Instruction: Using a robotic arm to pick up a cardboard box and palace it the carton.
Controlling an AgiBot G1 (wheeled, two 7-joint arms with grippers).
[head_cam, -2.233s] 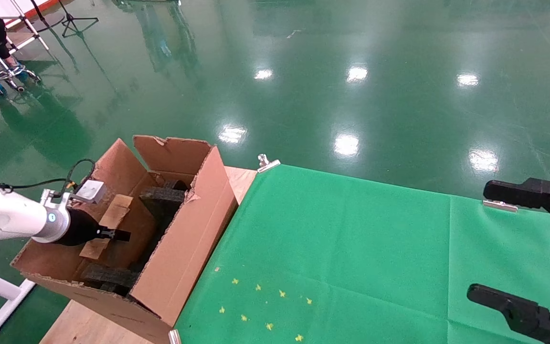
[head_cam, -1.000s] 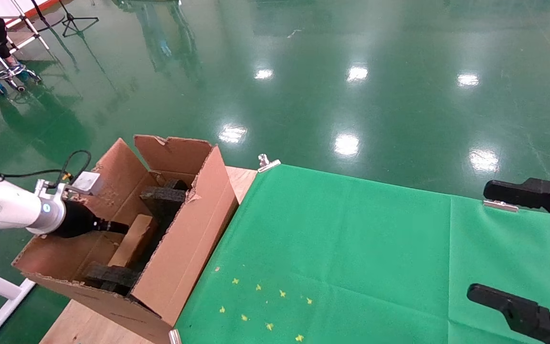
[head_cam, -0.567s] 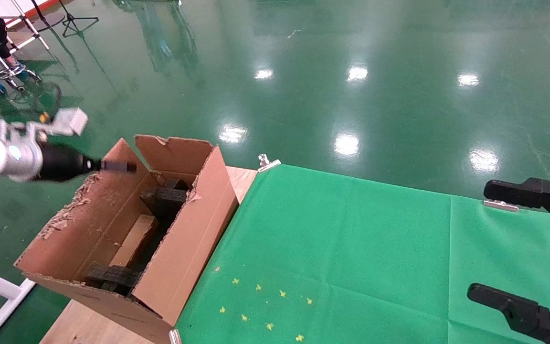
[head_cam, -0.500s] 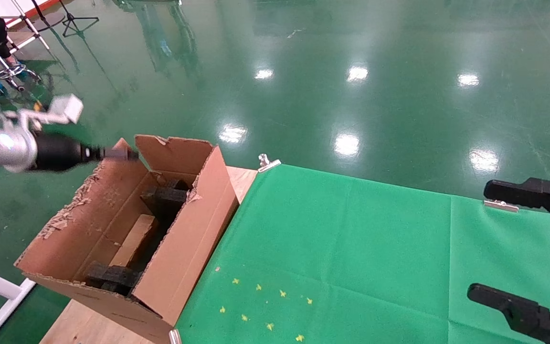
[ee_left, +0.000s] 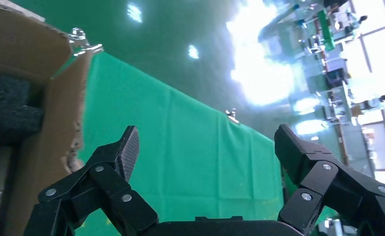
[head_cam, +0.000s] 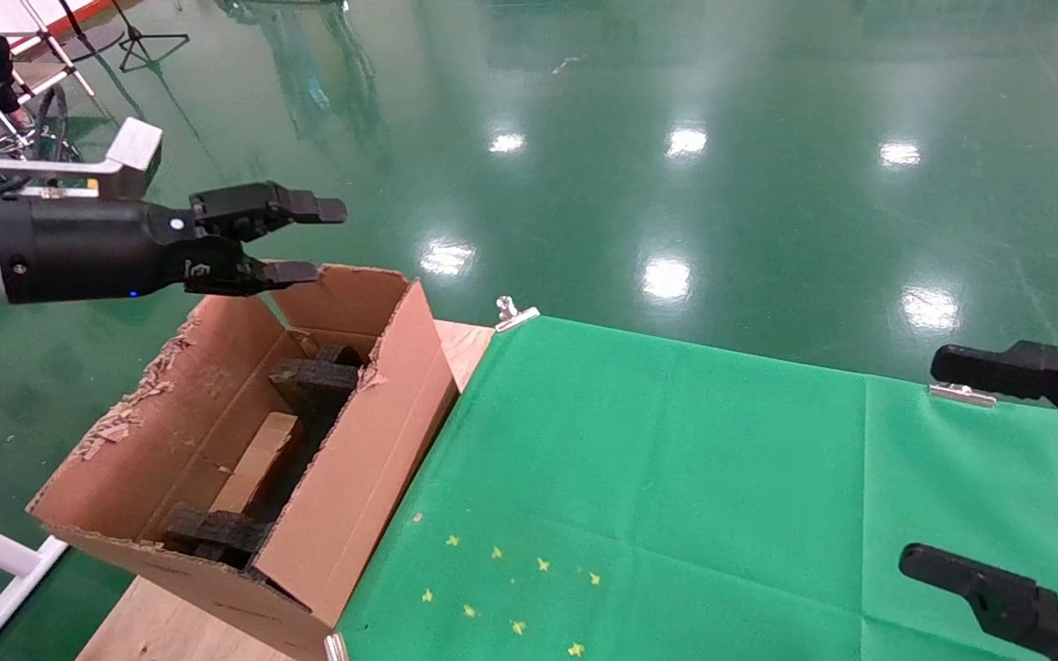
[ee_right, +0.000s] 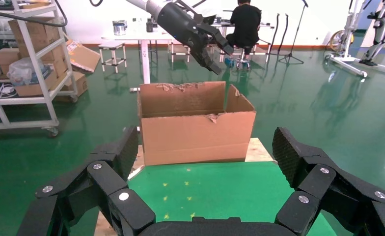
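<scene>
Head view. The left tool [head_cam: 295,240] hangs in the air above the far end of the carton [head_cam: 345,477], its two black fingers spread apart and holding nothing; a silver block [head_cam: 132,147] on a bracket sits on its wrist. The carton stands on the left end of the desk [head_cam: 467,341], beside the green cloth [head_cam: 676,477] that covers the rest of the desk. The cardboard box [head_cam: 257,461] lies inside the carton, on its floor, between two dark foam blocks [head_cam: 316,378], one at the far end and one at the near end. The left wall of the carton has a ragged, torn upper edge. The right tool [head_cam: 928,468] is parked at the right edge of the view, above the cloth, fingers wide apart and empty. Small yellow marks [head_cam: 511,588] dot the cloth near the carton.

Left wrist view. The left tool [ee_left: 205,142] shows both fingers spread, nothing between them. Beyond them lie the green cloth [ee_left: 180,162] and one wall of the carton [ee_left: 48,132], with a foam block [ee_left: 11,115] inside.

Right wrist view. The right tool [ee_right: 205,147] is released, fingers apart. Farther off, the carton [ee_right: 195,132] stands at the end of the cloth [ee_right: 220,191], and the left tool [ee_right: 215,56] hangs above it, clear of its rim.
</scene>
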